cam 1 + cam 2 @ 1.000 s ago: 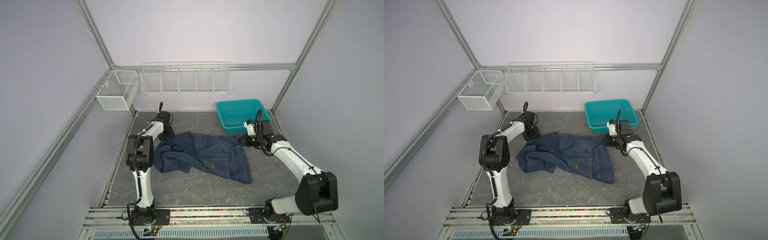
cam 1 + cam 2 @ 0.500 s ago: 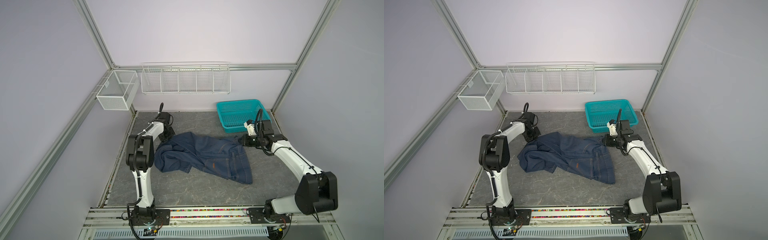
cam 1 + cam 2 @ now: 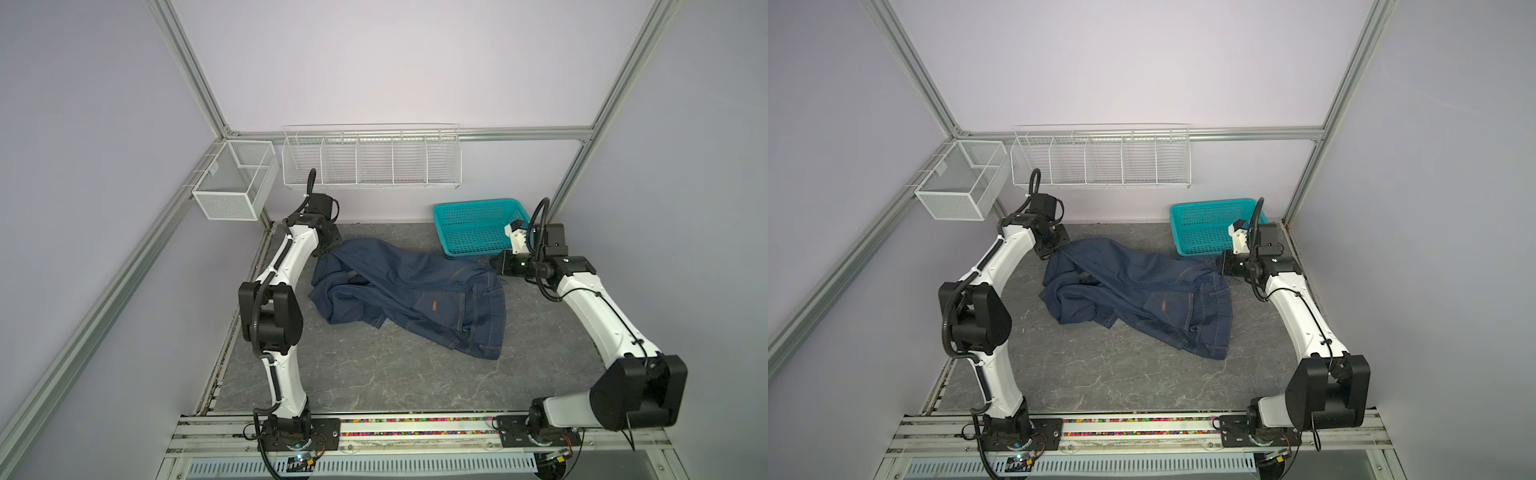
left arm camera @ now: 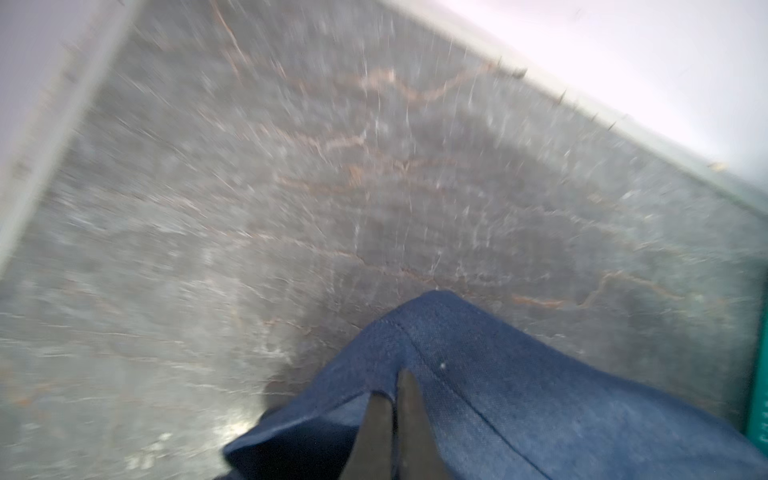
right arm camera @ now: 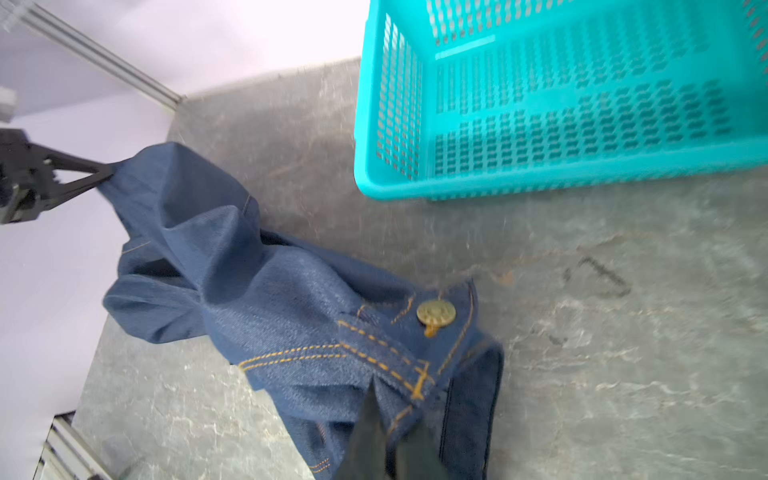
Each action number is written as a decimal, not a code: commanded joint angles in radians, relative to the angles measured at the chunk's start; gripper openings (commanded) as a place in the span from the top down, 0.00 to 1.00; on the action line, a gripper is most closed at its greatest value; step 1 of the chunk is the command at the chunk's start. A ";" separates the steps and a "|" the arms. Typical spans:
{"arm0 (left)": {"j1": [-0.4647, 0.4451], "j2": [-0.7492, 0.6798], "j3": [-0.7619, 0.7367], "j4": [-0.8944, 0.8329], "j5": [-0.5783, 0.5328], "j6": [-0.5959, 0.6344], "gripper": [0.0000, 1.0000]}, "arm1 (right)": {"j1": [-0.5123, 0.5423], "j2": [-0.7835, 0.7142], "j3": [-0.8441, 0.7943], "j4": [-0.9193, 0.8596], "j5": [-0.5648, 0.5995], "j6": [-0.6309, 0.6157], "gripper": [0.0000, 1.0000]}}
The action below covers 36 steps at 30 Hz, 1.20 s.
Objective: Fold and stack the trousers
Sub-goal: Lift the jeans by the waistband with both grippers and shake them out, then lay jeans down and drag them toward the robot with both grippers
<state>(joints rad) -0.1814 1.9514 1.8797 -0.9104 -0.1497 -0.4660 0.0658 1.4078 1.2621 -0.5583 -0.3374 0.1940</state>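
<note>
spreading out the crumpled dark navy denim trousers [image 3: 415, 286], with left claw [image 4: 390, 384] pinched shut on a cloth edge, right claw [image 5: 386, 415] shut on the waistband; next, pull taut, lay flat.

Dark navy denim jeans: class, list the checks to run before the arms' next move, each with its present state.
1. Left gripper, jaws shut on the dark navy denim jeans: ok.
2. Right gripper, jaws shut on the jeans beside their brass button: ok.
3. Jeans lying flat: not ok, bunched.
4. Teal perforated plastic basket apart from the jeans: ok.
5. Where both leg hems lie: cannot tell.
</note>
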 commanded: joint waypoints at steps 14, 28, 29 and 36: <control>0.002 -0.331 0.278 -0.212 -0.214 0.160 1.00 | -0.075 -0.057 0.371 -0.083 -0.109 0.017 0.93; -0.012 -0.608 -0.573 -0.110 -0.072 -0.047 1.00 | -0.065 -0.150 -0.206 -0.137 -0.299 -0.013 0.90; -0.012 -0.608 -0.611 -0.103 -0.066 -0.054 1.00 | -0.056 -0.137 -0.234 -0.116 -0.311 -0.012 0.89; -0.012 -0.581 -0.729 -0.120 -0.058 -0.095 1.00 | 0.019 -0.105 -0.363 -0.106 -0.262 -0.022 0.77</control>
<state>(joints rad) -0.1909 1.3754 1.1755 -1.0321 -0.2073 -0.5163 0.0643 1.3087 0.9428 -0.6998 -0.5999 0.1959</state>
